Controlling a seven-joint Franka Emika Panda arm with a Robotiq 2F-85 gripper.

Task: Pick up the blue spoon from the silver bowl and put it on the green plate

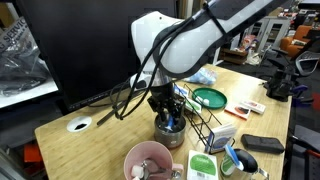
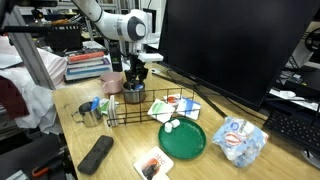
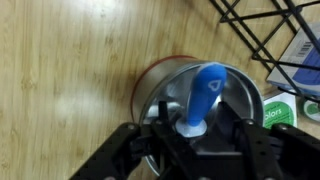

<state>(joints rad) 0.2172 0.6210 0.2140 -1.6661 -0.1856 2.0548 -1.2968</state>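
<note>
The hand [image 3: 198, 130] is hovering straight over the bowl [image 3: 158, 88], with its fingers [image 3: 150, 125] standing apart on either side of the spoon [image 3: 208, 88] and not pinching it. The spoon is sitting tilted inside the bowl, its broad blue end pointing up toward the wrist camera and its lower end getting lost between the fingers. In both exterior views the hand [image 1: 166, 108] [image 2: 135, 82] is reaching down from above onto the bowl [image 1: 170, 135] [image 2: 133, 97], which is resting on the desk [image 1: 90, 128]. A wire rack [image 1: 205, 125] [image 2: 150, 108] is standing just beside the bowl, between it and the plate [image 1: 210, 98] [image 2: 186, 145]. The plate is lying flat on the desk, well apart from the spoon. A dark monitor [image 2: 225, 45] is standing behind everything.
</note>
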